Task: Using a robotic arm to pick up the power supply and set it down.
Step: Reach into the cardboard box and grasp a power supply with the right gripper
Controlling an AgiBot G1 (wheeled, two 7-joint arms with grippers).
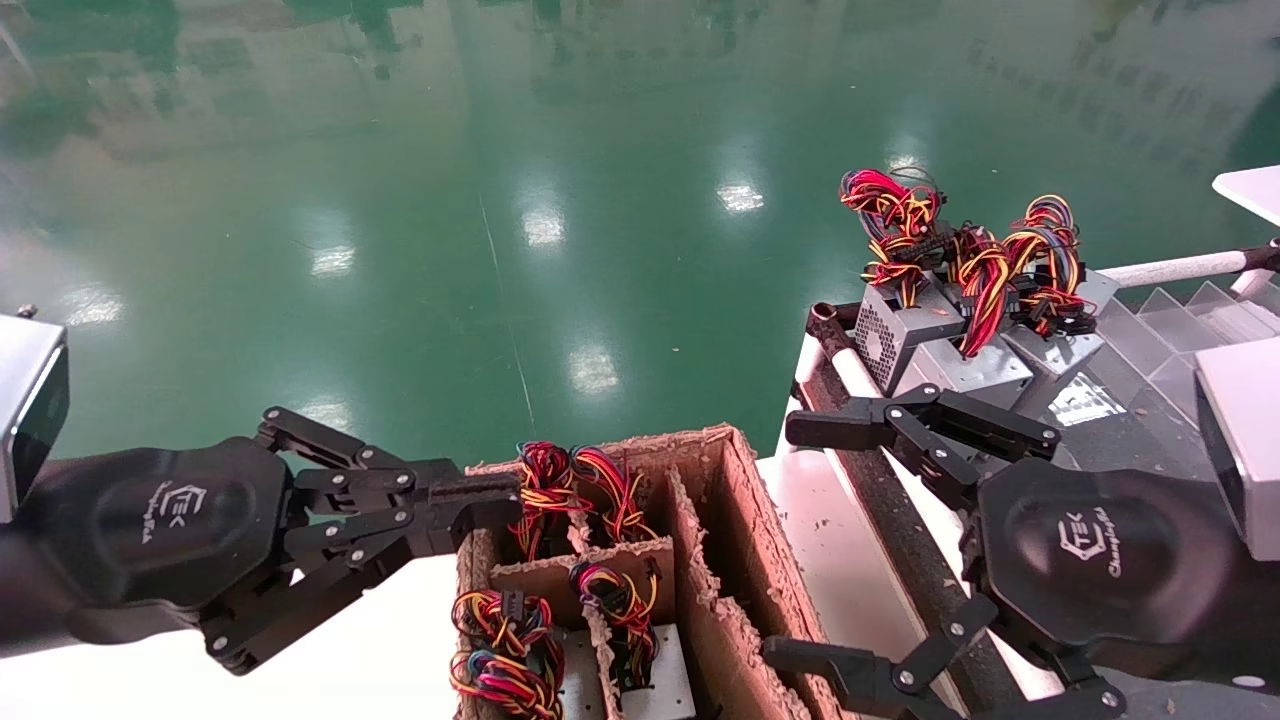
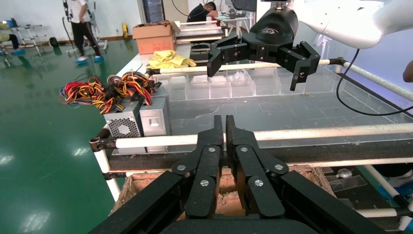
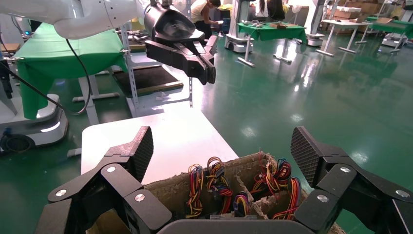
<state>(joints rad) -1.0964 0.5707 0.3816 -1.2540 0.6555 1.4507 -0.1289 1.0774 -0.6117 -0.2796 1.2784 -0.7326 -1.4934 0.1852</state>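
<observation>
Power supplies stand wires-up in the compartments of a torn cardboard crate (image 1: 745, 520). One power supply (image 1: 655, 675) shows a bare grey top under its red, yellow and black wires (image 1: 615, 600). My right gripper (image 1: 800, 545) hangs open just right of the crate, its palm turned toward it. In the right wrist view this gripper (image 3: 221, 151) frames the crate (image 3: 170, 192) and wire bundles (image 3: 214, 183), holding nothing. My left gripper (image 1: 500, 495) is shut and empty, its tips at the crate's far left corner, and it appears again as the left gripper (image 2: 224, 124).
More grey power supplies (image 1: 905, 335) with tangled wires sit on a rack (image 1: 840, 365) with white tube rails at the right, also seen as power supplies (image 2: 127, 124). Clear plastic bins (image 2: 234, 85) lie beyond them. A white table (image 1: 380, 650) carries the crate. Green floor lies beyond.
</observation>
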